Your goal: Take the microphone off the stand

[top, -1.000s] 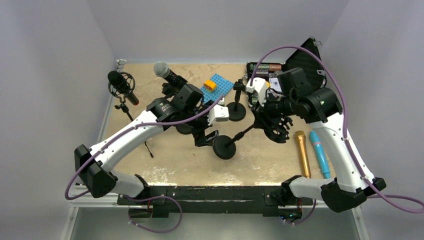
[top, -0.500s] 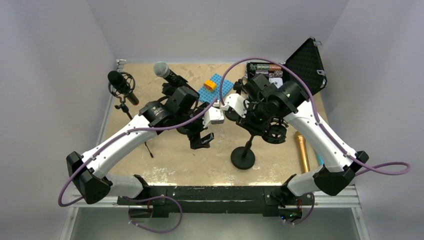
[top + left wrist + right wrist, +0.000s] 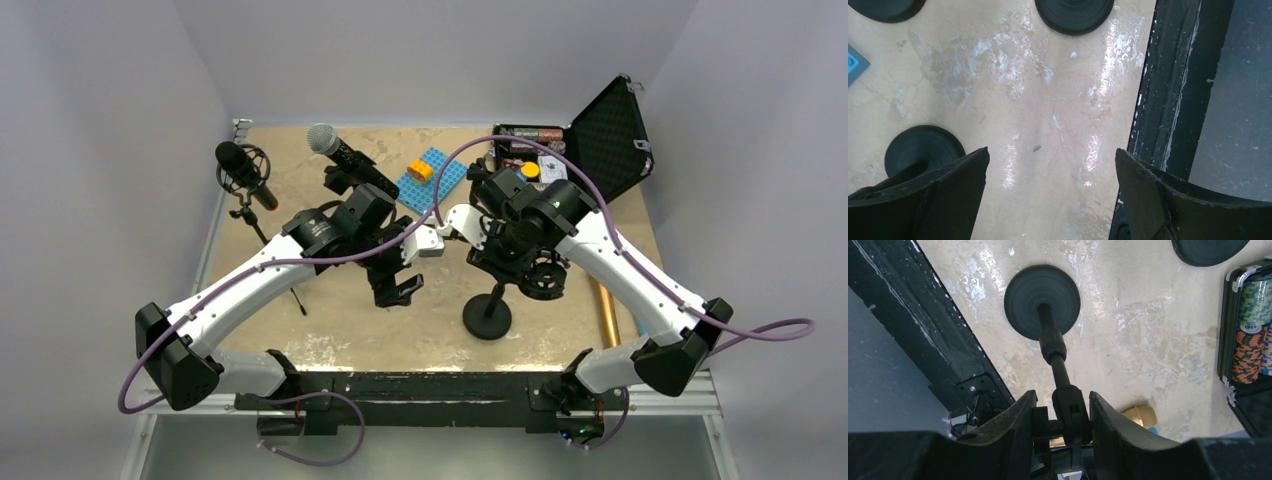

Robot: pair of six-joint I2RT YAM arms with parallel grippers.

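Black stand (image 3: 1051,347) is clamped at its upper joint by the right hand (image 3: 1062,402); left hand (image 3: 1052,152) gapes apart.

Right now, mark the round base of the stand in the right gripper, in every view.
Top view: stand base, low centre, just beyond the front rail.
Left wrist: top edge, cut off; rail on its right.
Right wrist: upper centre; rail on its left.
Shared landmark: the black front rail.
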